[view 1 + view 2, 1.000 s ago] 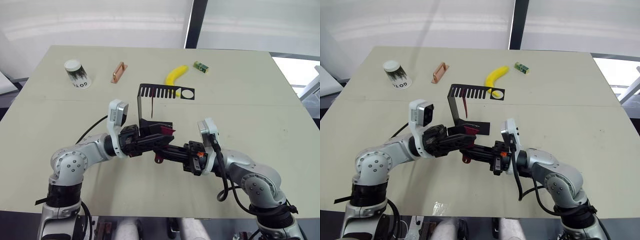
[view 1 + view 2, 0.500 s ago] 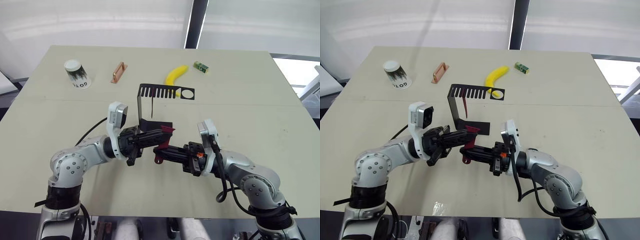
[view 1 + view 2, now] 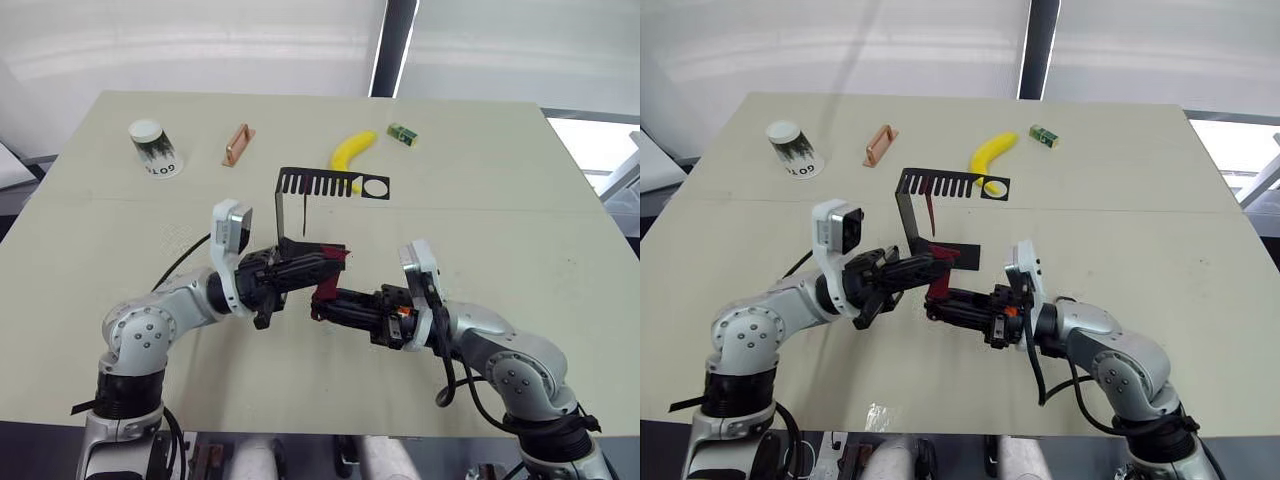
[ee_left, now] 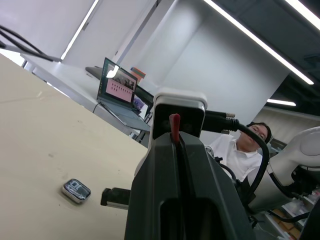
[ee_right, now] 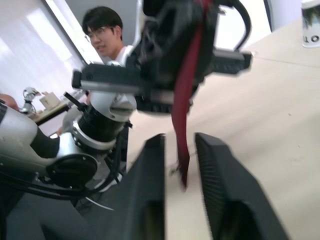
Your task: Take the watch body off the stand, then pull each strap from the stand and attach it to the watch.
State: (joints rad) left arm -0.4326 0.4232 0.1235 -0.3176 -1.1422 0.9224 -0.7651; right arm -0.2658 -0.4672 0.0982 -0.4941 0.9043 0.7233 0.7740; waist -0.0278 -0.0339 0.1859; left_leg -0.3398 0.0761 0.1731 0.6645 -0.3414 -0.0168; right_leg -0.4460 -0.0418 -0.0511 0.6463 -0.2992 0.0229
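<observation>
Beige tabletop [image 3: 520, 200] stretches across my head camera views, and along its far part I see a white paper cup [image 3: 153, 148], a copper-coloured handle [image 3: 237, 144], a banana [image 3: 352, 151] and a small green box [image 3: 402, 133]. Nearer me, the stand [image 3: 305, 200] sits upright at the table's middle, with one maroon strap [image 3: 303, 215] hanging from its slotted top arm.

My left gripper [image 3: 330, 262] reaches in just in front of the stand's base, its fingers pressed together on the other strap [image 5: 184, 100]; my left wrist camera shows the strap's red tip [image 4: 174, 127] poking out between the two closed fingers. That strap hangs down from the left gripper into the gap of my right gripper [image 5: 179, 170], whose fingers [image 5: 150, 190] stand apart on either side of it; whether they touch it I cannot tell.

The watch body [image 4: 76, 190] lies flat on the table, apart from both grippers. A person in a white shirt [image 4: 240, 155] sits behind my arms.
</observation>
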